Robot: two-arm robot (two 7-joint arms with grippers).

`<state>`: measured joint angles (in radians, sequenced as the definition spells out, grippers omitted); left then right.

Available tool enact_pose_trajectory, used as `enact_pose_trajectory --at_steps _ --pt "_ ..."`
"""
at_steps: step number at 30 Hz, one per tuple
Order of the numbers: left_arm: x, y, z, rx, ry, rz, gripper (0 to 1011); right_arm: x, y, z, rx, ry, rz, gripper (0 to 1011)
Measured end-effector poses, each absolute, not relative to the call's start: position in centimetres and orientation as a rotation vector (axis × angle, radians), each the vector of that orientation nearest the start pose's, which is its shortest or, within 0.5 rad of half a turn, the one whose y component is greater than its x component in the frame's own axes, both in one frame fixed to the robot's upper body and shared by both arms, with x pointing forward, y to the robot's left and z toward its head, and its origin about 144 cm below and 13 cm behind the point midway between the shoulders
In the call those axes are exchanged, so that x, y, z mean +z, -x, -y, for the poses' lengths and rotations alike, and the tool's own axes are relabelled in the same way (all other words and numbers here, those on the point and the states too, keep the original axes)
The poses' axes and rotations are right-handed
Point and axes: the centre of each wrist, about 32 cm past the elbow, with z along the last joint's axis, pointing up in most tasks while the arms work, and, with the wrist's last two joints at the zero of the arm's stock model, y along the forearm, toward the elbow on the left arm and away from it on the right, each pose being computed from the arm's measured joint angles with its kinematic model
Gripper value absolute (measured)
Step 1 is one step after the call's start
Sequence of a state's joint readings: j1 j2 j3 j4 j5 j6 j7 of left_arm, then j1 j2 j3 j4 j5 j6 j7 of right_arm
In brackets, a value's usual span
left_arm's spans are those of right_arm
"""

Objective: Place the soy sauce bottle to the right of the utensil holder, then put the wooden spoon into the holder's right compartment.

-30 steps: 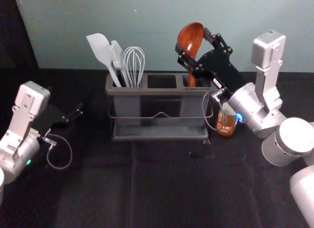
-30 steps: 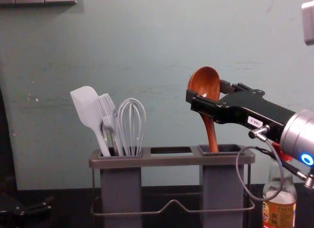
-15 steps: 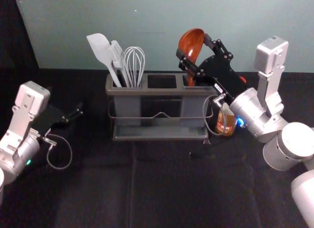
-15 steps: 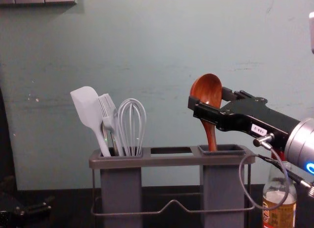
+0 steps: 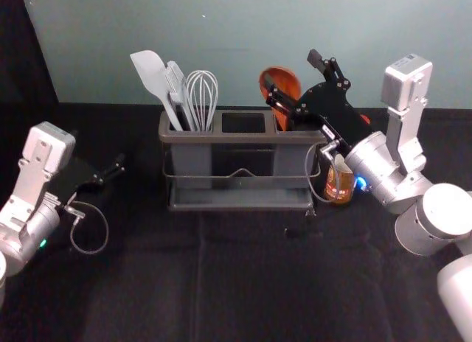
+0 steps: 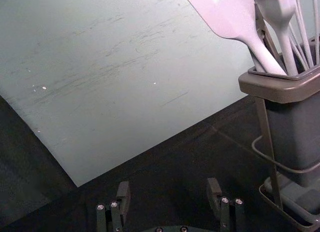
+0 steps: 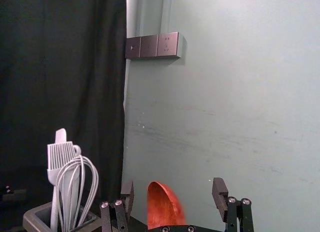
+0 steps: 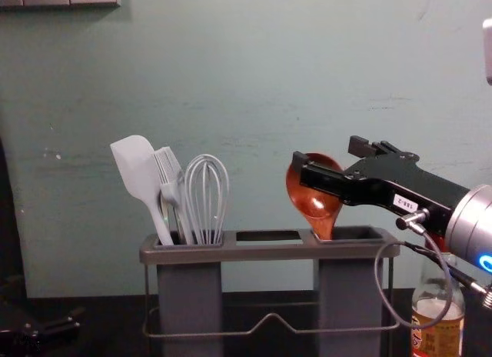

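My right gripper (image 5: pixel 293 71) is open above the right end of the utensil holder (image 5: pixel 240 137); the right wrist view shows my right gripper (image 7: pixel 173 188) with its fingers apart. Between and below them, the wooden spoon (image 5: pixel 287 81) stands bowl up in the right compartment, leaning left; in the chest view, the spoon (image 8: pixel 315 205) is partly behind one finger. The soy sauce bottle (image 5: pixel 341 181) stands just right of the holder, its upper part partly hidden by my right arm. My left gripper (image 5: pixel 118 166) stays parked at the left; in its wrist view, the left gripper (image 6: pixel 169 187) is open.
A white spatula (image 8: pixel 137 168), a brush (image 8: pixel 171 180) and a whisk (image 8: pixel 206 195) stand in the holder's left compartment. A wall (image 8: pixel 254 80) rises behind the holder. Black cloth (image 5: pixel 243 276) covers the table in front.
The right gripper has opened and let go of the spoon, which has dropped lower and tilted left in the right compartment. Earlier, the right gripper lowered slightly with it. The left arm has not moved.
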<state>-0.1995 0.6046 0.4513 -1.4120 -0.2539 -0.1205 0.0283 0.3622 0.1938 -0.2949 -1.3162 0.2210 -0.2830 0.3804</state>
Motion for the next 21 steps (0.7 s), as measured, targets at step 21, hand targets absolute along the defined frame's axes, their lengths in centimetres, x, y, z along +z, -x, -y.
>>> enact_pose_trajectory --at_steps 21 --pt "114.0 -48.9 -31.0 1.248 -0.304 0.285 1005 120.0 -54.1 20.8 -0.972 -0.197 0.343 1002"
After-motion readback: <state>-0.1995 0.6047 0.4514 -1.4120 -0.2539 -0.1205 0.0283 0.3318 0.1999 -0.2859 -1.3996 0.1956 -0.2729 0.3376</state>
